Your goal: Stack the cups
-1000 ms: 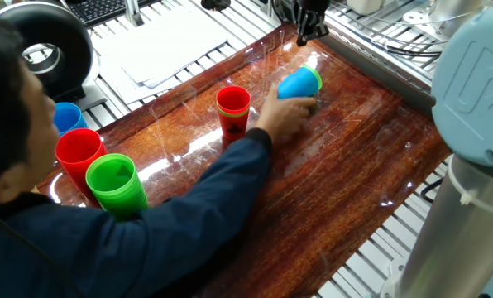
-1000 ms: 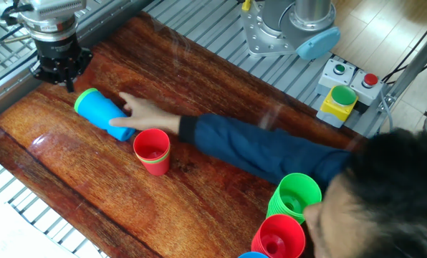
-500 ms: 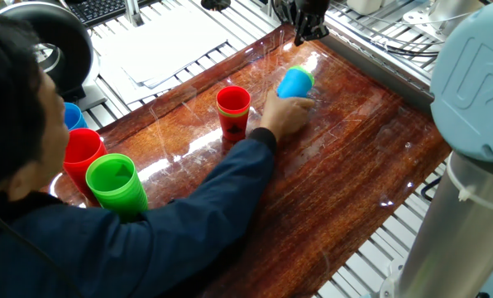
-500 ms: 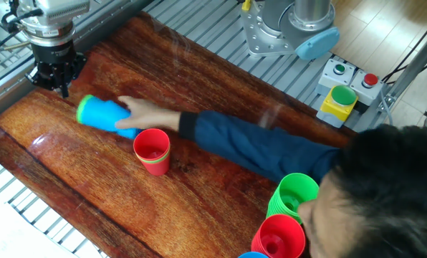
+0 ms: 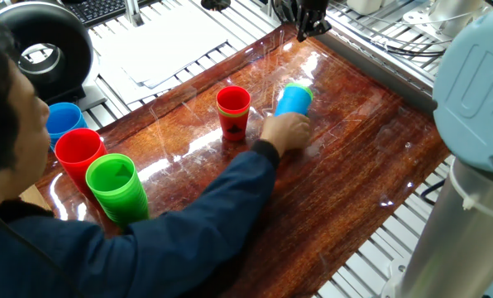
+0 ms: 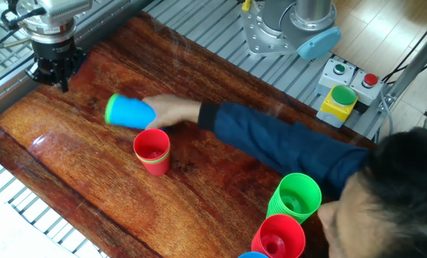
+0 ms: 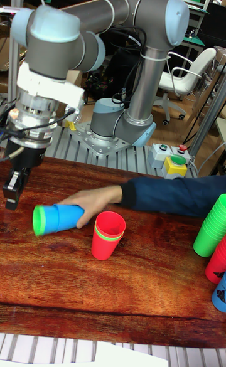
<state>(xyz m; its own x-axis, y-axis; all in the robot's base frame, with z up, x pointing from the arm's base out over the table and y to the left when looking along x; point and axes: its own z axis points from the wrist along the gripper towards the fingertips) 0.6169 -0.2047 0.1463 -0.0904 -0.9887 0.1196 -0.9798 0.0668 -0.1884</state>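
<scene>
Worktop point(image 5: 346, 165) carried two groups of cups, close together. The arm point(image 7: 113, 15) hung over the far corner, off the cups. Your hand point(image 6: 172, 111) was in the workspace, holding the blue stack point(image 6: 131, 112) on its side: blue outside with a green rim showing at the open end, so a green cup sat nested in it. Red stack point(image 6: 152, 151) stood upright just beside it, a green edge visible under the red rim. Tall piles point(image 5: 106, 170) sat at the other end, not part of this. Gripper point(image 6: 54, 68) carried nothing; I couldn't tell whether the fingers were apart or together. My read: partly nested, not one stack yet. Left: merge the two groups, once your hand was clear.
</scene>
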